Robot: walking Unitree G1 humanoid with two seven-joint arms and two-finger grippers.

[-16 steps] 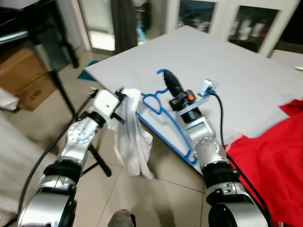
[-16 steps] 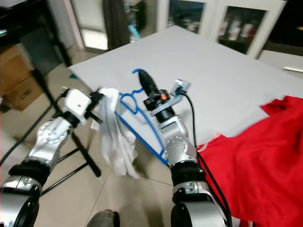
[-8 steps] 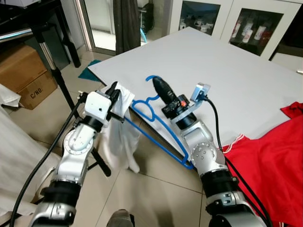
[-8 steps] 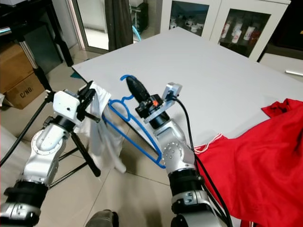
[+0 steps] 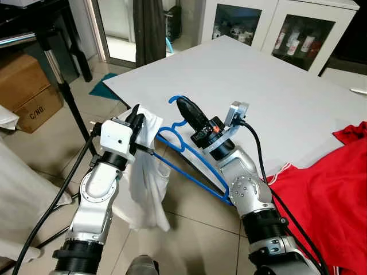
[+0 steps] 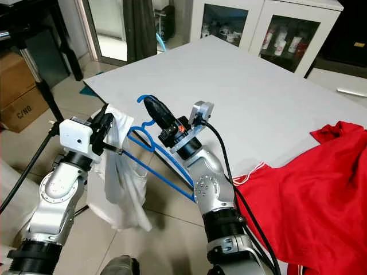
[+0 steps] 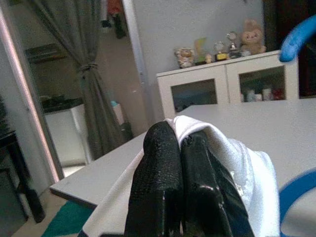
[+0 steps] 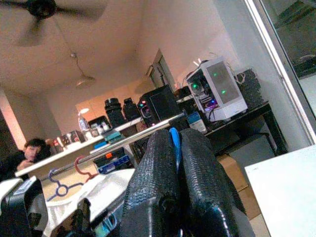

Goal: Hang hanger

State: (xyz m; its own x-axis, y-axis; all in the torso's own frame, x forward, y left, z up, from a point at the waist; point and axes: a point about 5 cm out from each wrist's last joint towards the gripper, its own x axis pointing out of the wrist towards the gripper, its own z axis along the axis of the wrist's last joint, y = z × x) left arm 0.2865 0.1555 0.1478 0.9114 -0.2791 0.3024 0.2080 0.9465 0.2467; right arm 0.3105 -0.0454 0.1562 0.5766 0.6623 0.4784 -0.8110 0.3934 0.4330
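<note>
- The thin blue plastic hanger (image 5: 189,150) is hovering over the near corner of the large white counter (image 5: 275,97), its hook pinched in the right gripper (image 5: 182,106), whose fingers are closing tight on it.
- The left gripper (image 5: 137,114), just beside that corner, is clamping shut on a soft white cloth garment (image 5: 146,183) that is drooping toward the tiled floor (image 5: 195,229).
- The hanger looks light, stiff and slippery, so holding it at the hook seems wise; the garment is limp and should sag.
- The right wrist view is showing a metal clothes rail (image 8: 123,143) beyond the counter, with a red hanger (image 8: 84,165) already on it.
</note>
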